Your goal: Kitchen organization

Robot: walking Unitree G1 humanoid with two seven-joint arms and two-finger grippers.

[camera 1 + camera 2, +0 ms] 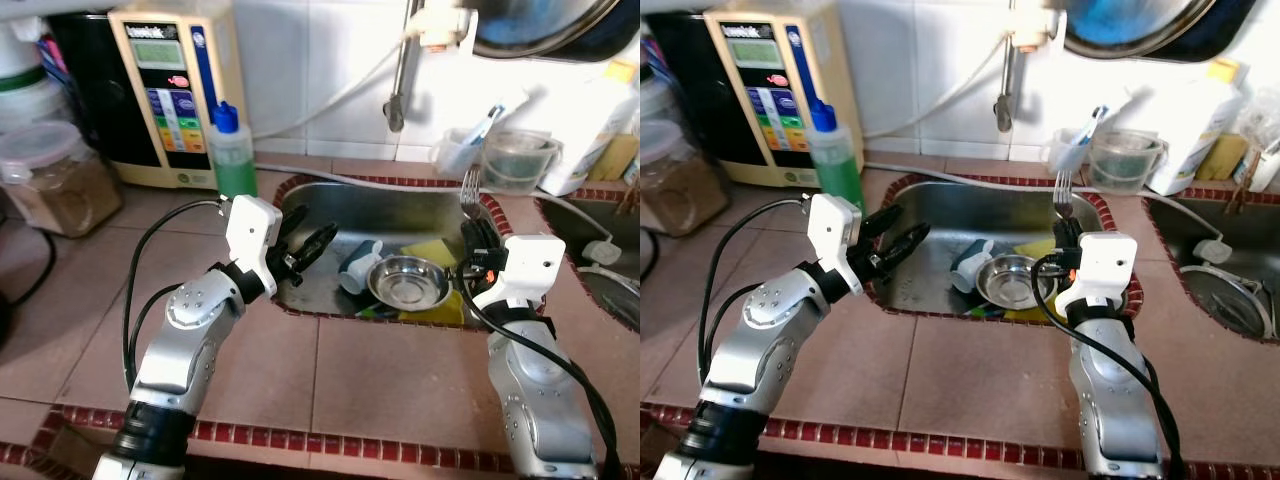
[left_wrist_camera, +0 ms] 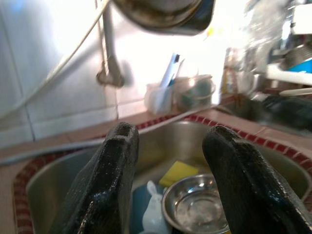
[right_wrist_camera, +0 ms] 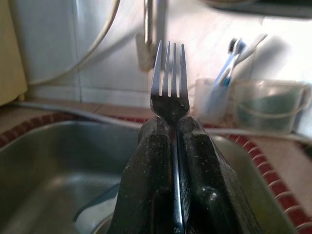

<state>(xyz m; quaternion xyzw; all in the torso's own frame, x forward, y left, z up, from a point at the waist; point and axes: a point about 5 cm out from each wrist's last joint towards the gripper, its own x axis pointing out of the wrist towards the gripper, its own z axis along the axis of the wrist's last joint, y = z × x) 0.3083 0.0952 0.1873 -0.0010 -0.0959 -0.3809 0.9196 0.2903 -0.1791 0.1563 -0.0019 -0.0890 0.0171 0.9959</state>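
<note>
**Fork lifted from the sink, waiting for a place to go**

The right claw (image 1: 478, 232) is pinched tight on a fork (image 1: 471, 188), tines up, held above the right end of the sink (image 1: 390, 203). The left claw (image 1: 305, 250) hangs spread and empty over the sink's left side. A steel bowl (image 1: 407, 282), a yellow sponge (image 1: 428, 250) and a pale cup (image 1: 356, 268) lie in the basin.

The step in hand looks like clearing the sink. Next, the fork likely needs carrying to a holder, perhaps the clear cup (image 1: 460, 150) on the tiled table (image 1: 390, 375) behind, kept upright and clear of the tap (image 1: 398, 90).
</note>
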